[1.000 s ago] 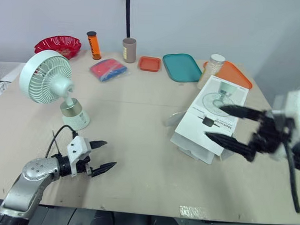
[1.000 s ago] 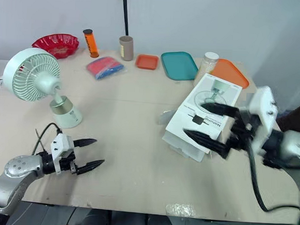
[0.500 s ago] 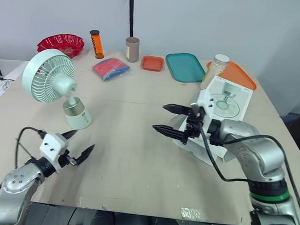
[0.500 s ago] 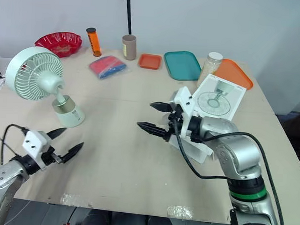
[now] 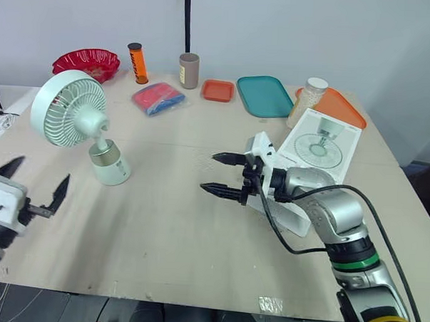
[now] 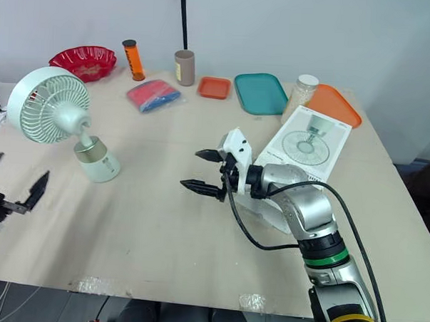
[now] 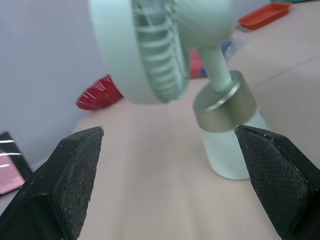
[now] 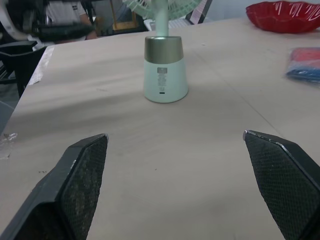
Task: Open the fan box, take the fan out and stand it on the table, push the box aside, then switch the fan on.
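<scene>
Here, the right hand (image 5: pixel 208 172), released, points at the upright fan (image 5: pixel 68 117), well apart.

The pale table (image 5: pixel 176 223) carried a white fan (image 5: pixel 79 123) standing upright near its left side and the flat fan box (image 5: pixel 319 145) lying right of centre. Along the far edge were a red bowl (image 5: pixel 86 60), an orange tube (image 5: pixel 137 63), a beige cup (image 5: pixel 188 70), a red and blue packet (image 5: pixel 157 99), a small orange tray (image 5: pixel 217 90), a teal tray (image 5: pixel 264 96), a white-lidded jar (image 5: pixel 307 102) and a larger orange tray (image 5: pixel 339 108)
</scene>
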You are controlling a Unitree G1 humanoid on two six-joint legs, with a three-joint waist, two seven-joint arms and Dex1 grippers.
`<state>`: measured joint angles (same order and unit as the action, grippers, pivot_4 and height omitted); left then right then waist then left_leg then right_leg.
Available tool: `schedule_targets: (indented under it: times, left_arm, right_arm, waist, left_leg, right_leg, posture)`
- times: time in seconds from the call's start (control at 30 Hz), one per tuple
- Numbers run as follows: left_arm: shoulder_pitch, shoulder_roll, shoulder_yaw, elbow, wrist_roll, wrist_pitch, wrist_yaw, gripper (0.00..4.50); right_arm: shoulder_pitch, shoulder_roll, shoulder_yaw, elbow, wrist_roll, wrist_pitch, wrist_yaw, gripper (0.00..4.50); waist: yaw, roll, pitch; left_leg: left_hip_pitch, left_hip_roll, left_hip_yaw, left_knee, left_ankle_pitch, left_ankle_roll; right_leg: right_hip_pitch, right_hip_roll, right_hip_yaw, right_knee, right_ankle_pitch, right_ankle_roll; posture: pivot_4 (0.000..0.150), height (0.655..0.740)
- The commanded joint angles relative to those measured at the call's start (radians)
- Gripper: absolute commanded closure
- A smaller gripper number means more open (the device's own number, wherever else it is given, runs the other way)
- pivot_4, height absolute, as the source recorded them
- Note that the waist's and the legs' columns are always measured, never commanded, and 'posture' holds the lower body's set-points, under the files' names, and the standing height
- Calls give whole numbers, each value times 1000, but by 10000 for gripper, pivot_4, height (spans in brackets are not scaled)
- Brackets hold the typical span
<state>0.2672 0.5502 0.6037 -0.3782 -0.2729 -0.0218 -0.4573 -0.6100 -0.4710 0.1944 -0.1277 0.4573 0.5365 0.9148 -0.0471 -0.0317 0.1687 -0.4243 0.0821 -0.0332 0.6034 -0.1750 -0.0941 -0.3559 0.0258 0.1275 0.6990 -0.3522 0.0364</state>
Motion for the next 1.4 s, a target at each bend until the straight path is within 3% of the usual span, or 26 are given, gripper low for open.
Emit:
schedule_targets:
  times: [0.03, 0.67, 0.77, 0.83, 0.97, 1.4]
  left_arm:
    - [-23, 21, 32, -49, 7, 14, 29, 0]
    - [-366, 154, -106, 235, 80, -13, -18, 0]
    - [-382, 151, -110, 246, 60, -5, -33, 7850]
    - [-380, 148, -107, 242, 52, -2, -37, 16319]
    - [-387, 138, -109, 232, 32, 15, -31, 23953]
    - [-377, 124, -100, 103, -143, 147, -79, 24883]
  right_arm:
    - [-24, 13, -11, -27, 1, -24, 15, 730]
    - [64, 20, -6, -96, -63, -31, -40, 730]
    - [72, 20, -1, -104, -66, -28, -46, 0]
    - [75, 19, -2, -110, -68, -26, -52, 0]
    - [80, 16, -3, -112, -75, -22, -59, 0]
    - [58, 35, 20, -87, -97, -37, -50, 0]
  waist:
    - [0, 0, 0]
    - [-1, 0, 0]
    - [0, 0, 0]
    - [-1, 0, 0]
    - [-1, 0, 0]
    - [0, -1, 0]
  left_leg:
    - [0, 0, 0, 0, 0, 0]
    - [0, 0, -1, -1, 0, -1]
    - [0, 0, -1, -1, 0, -1]
    - [0, 0, -1, -1, 0, -1]
    - [0, 0, -1, -1, 0, -1]
    - [0, 0, -1, -1, 1, -1]
  right_leg:
    - [0, 0, 0, 0, 0, 0]
    - [-1, 0, -2, 1, 0, 0]
    - [0, 0, -2, 0, 0, 0]
    - [-1, 0, -1, 0, 0, -1]
    - [-1, 0, -2, 1, 0, -1]
    - [0, 0, -2, 1, 0, -1]
  posture:
    - [1500, 7389]
    - [1500, 7389]
    - [1500, 7389]
    - [1500, 7389]
    - [1500, 7389]
    - [1500, 7389]
